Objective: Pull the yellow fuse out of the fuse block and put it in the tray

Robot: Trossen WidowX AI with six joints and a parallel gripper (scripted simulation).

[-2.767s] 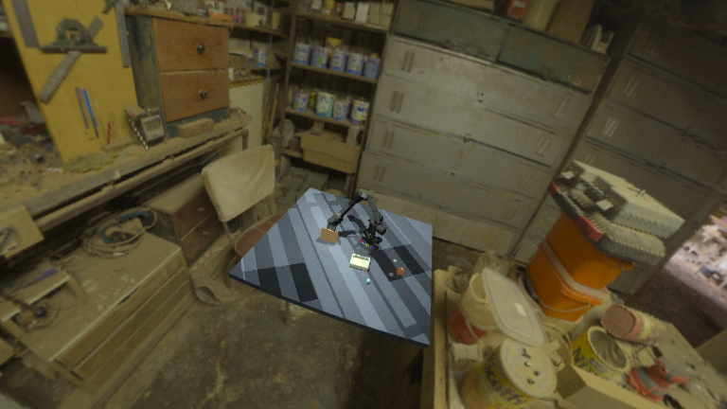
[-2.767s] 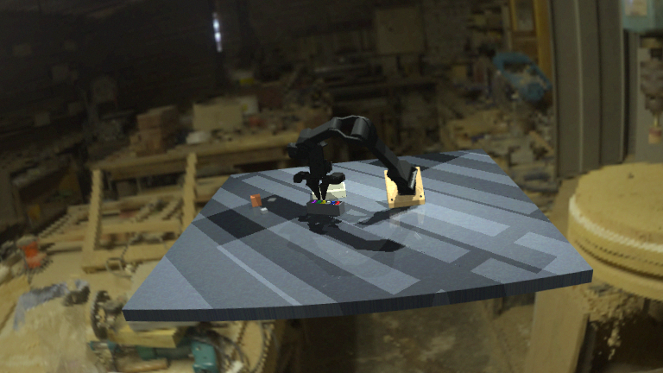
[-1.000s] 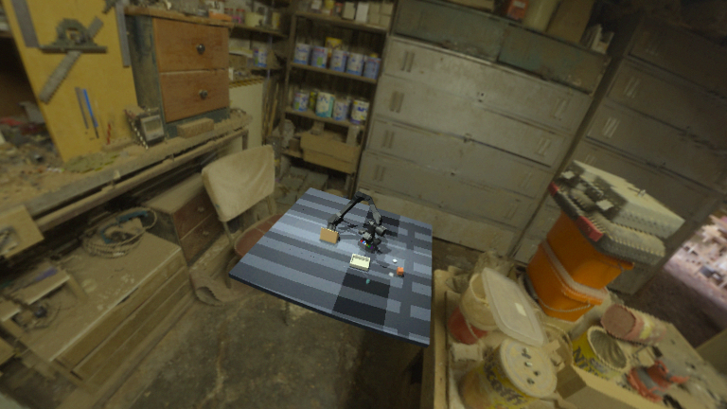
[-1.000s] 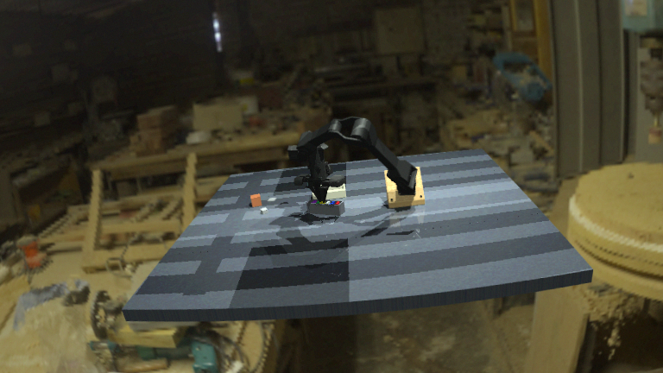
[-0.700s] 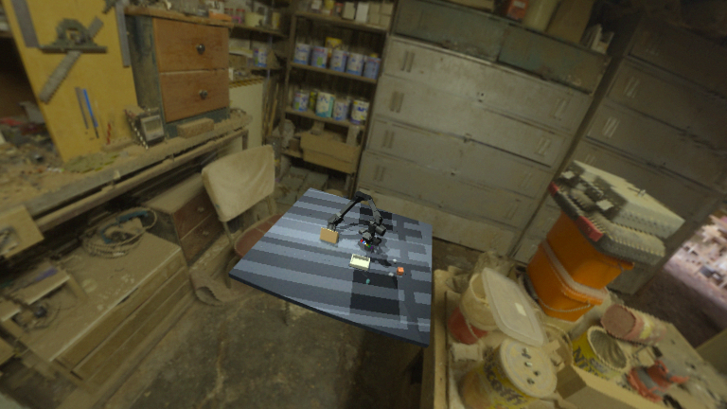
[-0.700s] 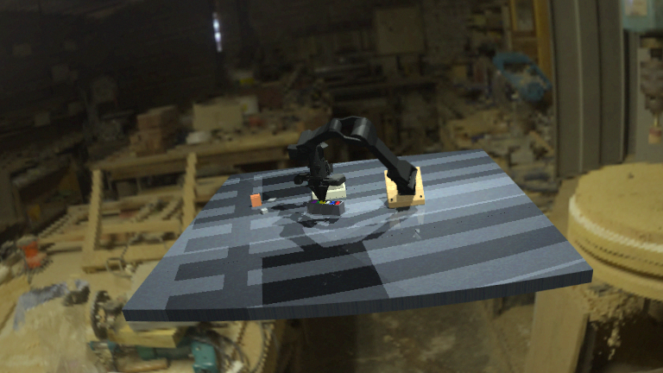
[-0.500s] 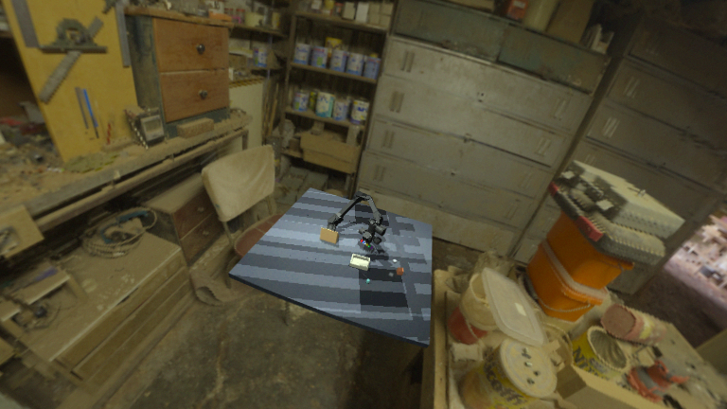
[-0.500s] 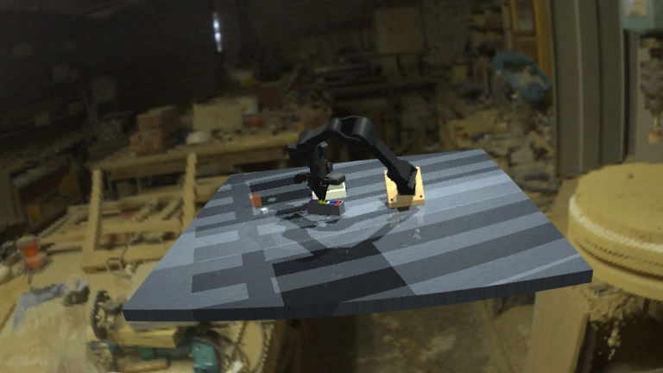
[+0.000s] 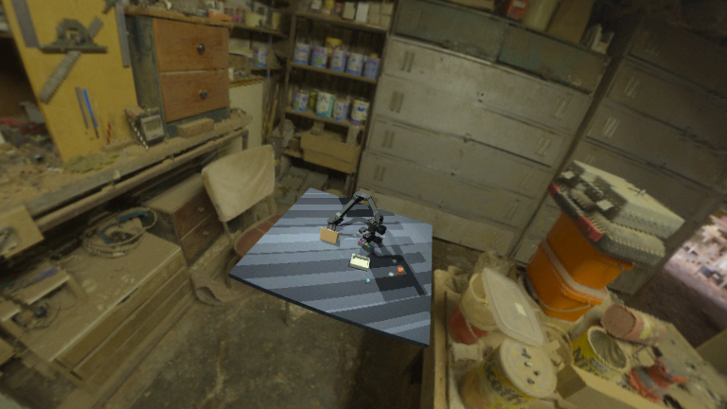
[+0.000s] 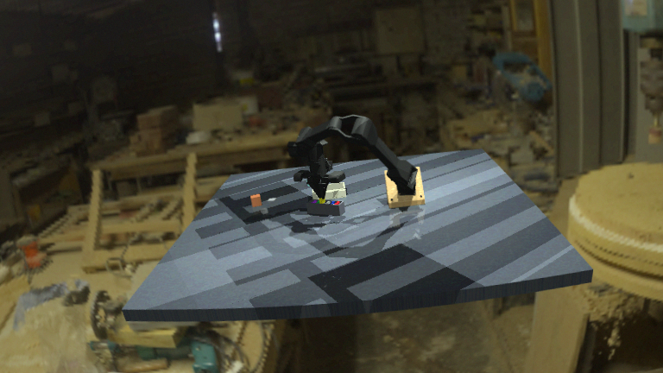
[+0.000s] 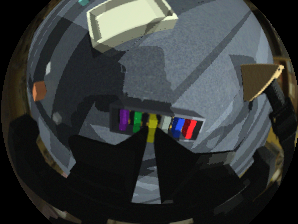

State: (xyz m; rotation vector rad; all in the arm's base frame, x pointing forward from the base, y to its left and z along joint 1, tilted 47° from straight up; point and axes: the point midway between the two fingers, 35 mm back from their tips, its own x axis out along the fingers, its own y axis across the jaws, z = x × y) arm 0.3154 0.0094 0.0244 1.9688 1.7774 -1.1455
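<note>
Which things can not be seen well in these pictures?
- Top view: the fuse block is too small and partly under the gripper.
- Exterior view: the fingers cover the yellow fuse.
- Wrist view: whether that fuse has left its slot; the dark fingers hide its base.
</note>
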